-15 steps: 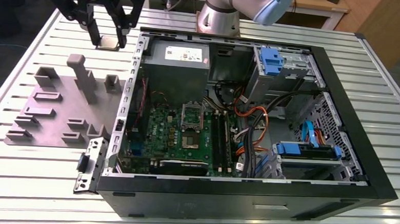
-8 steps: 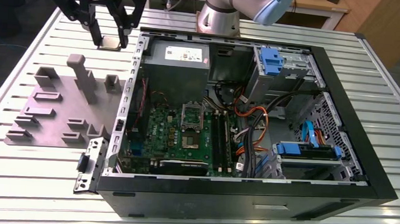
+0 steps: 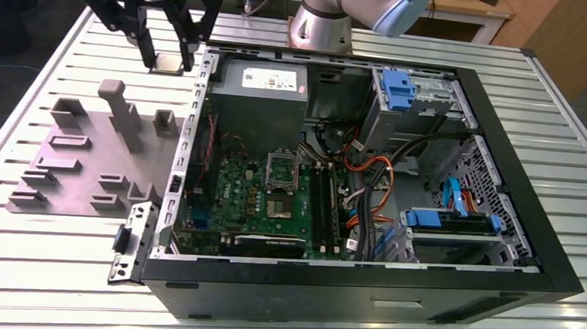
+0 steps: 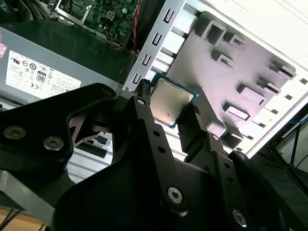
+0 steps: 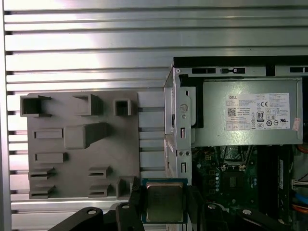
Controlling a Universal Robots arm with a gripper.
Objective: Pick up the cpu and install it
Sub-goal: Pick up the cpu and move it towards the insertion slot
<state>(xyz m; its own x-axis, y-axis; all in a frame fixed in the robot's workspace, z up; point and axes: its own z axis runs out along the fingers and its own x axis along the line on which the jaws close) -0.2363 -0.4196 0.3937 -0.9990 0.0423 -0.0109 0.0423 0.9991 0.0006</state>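
Now tool [image 3: 167, 62] clamped on cpu [image 4: 168, 100], in air beside pc case [image 3: 367, 289], nr grey plate [image 3: 83, 161]

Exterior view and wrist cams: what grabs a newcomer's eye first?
The open computer case dominates the middle of the exterior view, its green motherboard exposed inside. By the case's corner on the exterior view's left, the gripper is shut on the cpu. The grey-purple moulded plate with upright blocks lies on the slatted table beside the case, on that same left.
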